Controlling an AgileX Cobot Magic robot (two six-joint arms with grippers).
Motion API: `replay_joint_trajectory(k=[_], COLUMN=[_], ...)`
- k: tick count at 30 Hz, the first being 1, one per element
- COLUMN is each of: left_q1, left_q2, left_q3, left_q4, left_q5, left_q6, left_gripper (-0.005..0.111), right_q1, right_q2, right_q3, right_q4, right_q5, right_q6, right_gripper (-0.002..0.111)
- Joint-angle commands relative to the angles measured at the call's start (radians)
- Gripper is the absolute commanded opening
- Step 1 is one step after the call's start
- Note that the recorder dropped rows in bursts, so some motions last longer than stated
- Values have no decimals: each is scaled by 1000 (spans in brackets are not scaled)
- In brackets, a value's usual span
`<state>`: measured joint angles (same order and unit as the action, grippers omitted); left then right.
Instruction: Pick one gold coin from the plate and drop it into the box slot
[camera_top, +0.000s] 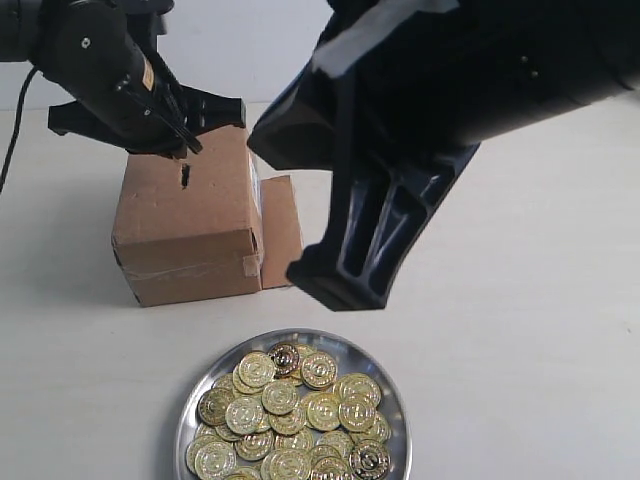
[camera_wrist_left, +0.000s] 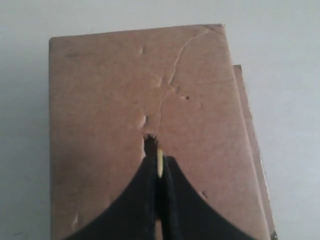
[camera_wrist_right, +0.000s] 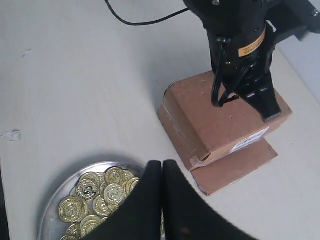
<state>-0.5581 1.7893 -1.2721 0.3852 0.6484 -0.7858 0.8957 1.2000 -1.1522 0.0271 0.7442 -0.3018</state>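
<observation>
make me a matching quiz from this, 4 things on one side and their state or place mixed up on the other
1 left gripper
2 right gripper
3 plate
4 box flap

a shut, holding nothing
b lying flat on the table beside the box
c pinching a gold coin edge-on at the box slot
d heaped with gold coins

Pairs: 1-c, 2-a, 3-d, 4-b

Plate cut off at lower edge; coin mostly hidden in left gripper, seemingly edge-on.
</observation>
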Motion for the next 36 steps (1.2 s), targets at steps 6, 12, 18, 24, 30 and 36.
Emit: replay_joint_trajectory(k=[6,12,18,24,30,36], left_q1=[-2,-2,-2,-2,-2,-2], left_q2=[55,72,81,81,81,78], left_q3=[-10,-10,-10,-10,-10,-10], left_q4=[75,77,77,77,77,75], left_q5=[-29,-31,-33,-37,-41,-55], left_q6=[-105,-111,-111,-111,-109,-109], left_gripper=[0,0,0,0,18,42], right_q1=[0,0,0,0,0,0], right_q2=[-6,-6,-6,-6,-6,-6], right_q3=[-4,-4,-4,-4,-4,-4], right_q4=[72,72,72,72,72,72], right_q5=[-14,-13,-9,-9,-9,-9], right_q6=[-3,-3,-7,-9,-9,-9], right_gripper=[0,0,0,0,0,0])
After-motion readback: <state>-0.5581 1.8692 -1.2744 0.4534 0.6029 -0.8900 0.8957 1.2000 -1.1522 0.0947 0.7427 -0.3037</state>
